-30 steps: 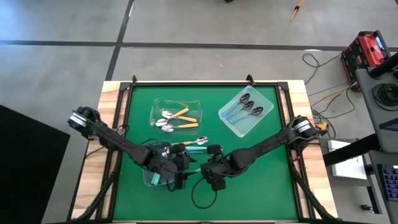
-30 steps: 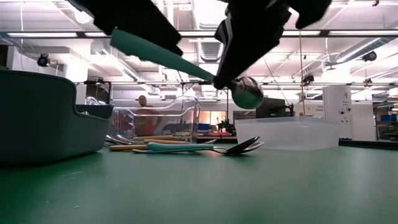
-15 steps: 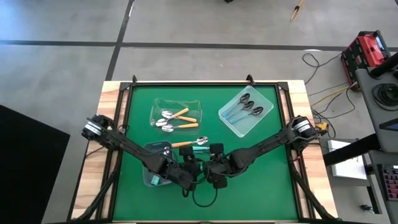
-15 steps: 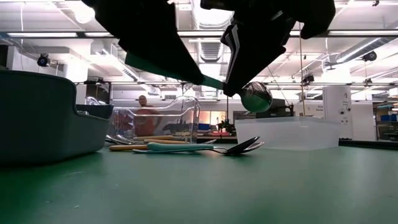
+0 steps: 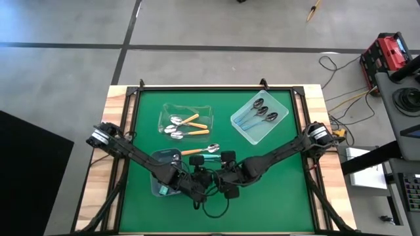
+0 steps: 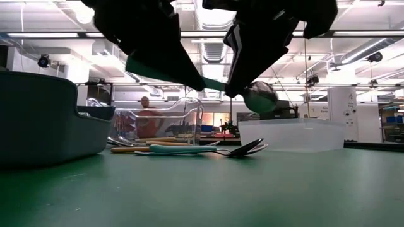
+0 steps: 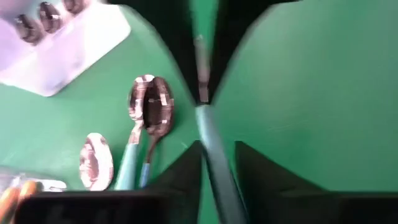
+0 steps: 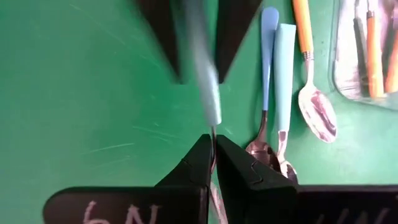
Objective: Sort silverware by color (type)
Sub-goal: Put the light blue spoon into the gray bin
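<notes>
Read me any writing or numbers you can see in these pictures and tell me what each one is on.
"6N" or similar: pale handwritten marks on the dark body of the right gripper, cut off by the picture's edge, so the reading is unsure.
No other text is readable: the spoons, bins and table carry none, and anything in the room behind is too small to read.

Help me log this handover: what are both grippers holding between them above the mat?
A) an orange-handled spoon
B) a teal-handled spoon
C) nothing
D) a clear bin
B: in the low view the right gripper pinches the neck of the teal-handled spoon beside its shiny bowl, while the left gripper closes around the teal handle, well above the mat.
</notes>
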Motion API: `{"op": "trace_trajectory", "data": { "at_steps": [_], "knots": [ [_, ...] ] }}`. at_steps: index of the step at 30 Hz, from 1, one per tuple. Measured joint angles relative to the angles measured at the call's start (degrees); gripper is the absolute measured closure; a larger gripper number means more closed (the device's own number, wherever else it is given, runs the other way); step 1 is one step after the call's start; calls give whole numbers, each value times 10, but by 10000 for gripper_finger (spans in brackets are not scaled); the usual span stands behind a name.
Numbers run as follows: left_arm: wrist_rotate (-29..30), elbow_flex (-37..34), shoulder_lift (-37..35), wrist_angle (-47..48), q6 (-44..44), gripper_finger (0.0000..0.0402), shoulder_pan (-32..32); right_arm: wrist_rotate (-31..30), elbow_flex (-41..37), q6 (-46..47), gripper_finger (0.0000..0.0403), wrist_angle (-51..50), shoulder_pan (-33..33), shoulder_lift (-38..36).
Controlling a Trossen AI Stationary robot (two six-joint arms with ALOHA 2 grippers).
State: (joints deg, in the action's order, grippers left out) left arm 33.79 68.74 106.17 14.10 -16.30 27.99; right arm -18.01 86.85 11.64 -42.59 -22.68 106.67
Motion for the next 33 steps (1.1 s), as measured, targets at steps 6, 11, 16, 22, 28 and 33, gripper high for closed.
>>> {"op": "trace_trajectory", "data": {
  "at_steps": [6,11,16,22,28,33],
  "knots": [
    [11,5,-2,13,-22,379,1,2,0,10,387,9,-1,0],
    [27,36,-8,80,-34,379,10,-1,2,12,344,15,-1,-3],
    [30,64,-10,152,-59,379,19,-5,16,-18,283,11,1,-7],
    [33,95,-18,267,-123,379,30,-23,22,-70,226,8,2,-47],
    [46,163,-20,444,-220,379,54,-37,18,-97,214,-22,10,-114],
    [46,227,-20,600,-321,379,81,-39,6,-122,213,-27,21,-166]
  ]
}}
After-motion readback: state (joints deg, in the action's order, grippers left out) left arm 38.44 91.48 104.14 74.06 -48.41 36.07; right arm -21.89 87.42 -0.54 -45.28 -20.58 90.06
